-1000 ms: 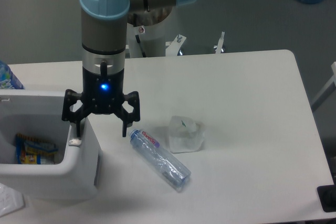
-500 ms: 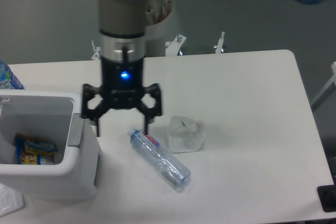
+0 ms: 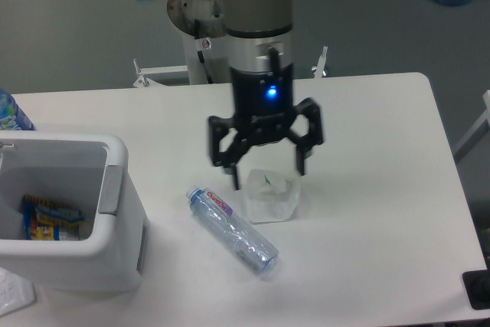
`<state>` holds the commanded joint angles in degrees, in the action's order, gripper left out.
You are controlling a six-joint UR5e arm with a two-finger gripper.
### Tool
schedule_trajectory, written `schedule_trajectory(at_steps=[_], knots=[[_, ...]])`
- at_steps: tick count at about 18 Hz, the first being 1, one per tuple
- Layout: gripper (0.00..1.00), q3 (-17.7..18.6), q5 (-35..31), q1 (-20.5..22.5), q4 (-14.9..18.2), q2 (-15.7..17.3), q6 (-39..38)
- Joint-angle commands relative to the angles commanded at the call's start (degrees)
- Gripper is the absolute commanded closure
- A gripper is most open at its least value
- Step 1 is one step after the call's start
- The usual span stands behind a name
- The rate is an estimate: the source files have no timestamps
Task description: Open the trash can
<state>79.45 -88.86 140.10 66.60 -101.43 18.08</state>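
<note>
Moving right across the desk [image 3: 367,120], the gripper [image 3: 267,163] now hangs over the crumpled clear wrapper [image 3: 270,196] near the desk's middle, well apart from the trash can [image 3: 115,243] at the front-left corner; a second ago it stood right at the bin's right rim, half a second ago it was already partway off. Fingers [image 3: 233,178] spread wide, holding nothing. Trash can sits with its top open: the inside shows, with a yellow-blue packet [image 3: 50,218] lying at the bottom, and the grey tab [image 3: 112,188] is visible on the right inner wall. No lid over the opening in this view. Judged from that, the opening step looks done and the arm is retreating or heading elsewhere, not working the bin. A clear plastic bottle [image 3: 233,231] lies on its side between bin and wrapper, cap toward the bin, untouched in all three frames. Wrapper also unmoved. A blue-labelled item [image 3: 11,112] pokes in at the left edge behind the bin, too cropped to identify. Blue light on the wrist [image 3: 269,92] is lit. Risk now is low: the fingers are well above the wrapper and do not touch it.
</note>
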Motion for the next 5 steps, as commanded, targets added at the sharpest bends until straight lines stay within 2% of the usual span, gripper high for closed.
schedule_trajectory(at_steps=[2, 5], knots=[[0.0, 0.3, -1.1, 1.5, 1.5, 0.3, 3.4], [0.0, 0.6, -1.6, 3.2, 2.0, 1.1, 6.2]])
